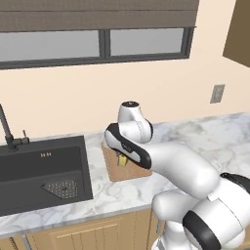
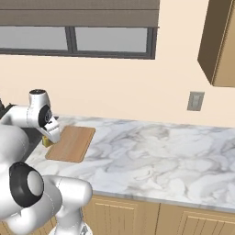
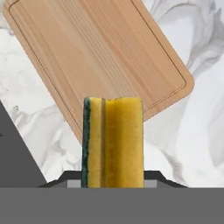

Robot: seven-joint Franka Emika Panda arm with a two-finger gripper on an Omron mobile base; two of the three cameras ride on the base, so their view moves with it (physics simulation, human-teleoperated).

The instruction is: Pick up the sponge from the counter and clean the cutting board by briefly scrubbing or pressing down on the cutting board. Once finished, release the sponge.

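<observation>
The hand (image 3: 113,181) is clamped on the sponge (image 3: 113,142), held above the cutting board (image 3: 96,57). It looks light and squashy (pinched across its flat faces), so pressing it down onto the cutting (image 2: 151,156) board should go gently.

Yellow sponge (image 3: 114,142) with dark green scrub face; light-brown, straight-grained cutting board (image 3: 105,57); white-and-grey marbled counter (image 2: 156,156); black sink (image 1: 41,171).

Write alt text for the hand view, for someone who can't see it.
A yellow sponge with a dark green scrub face stands gripped in the gripper, in front of a light-brown wooden cutting board lying at an angle on the white-and-grey marbled counter.
</observation>
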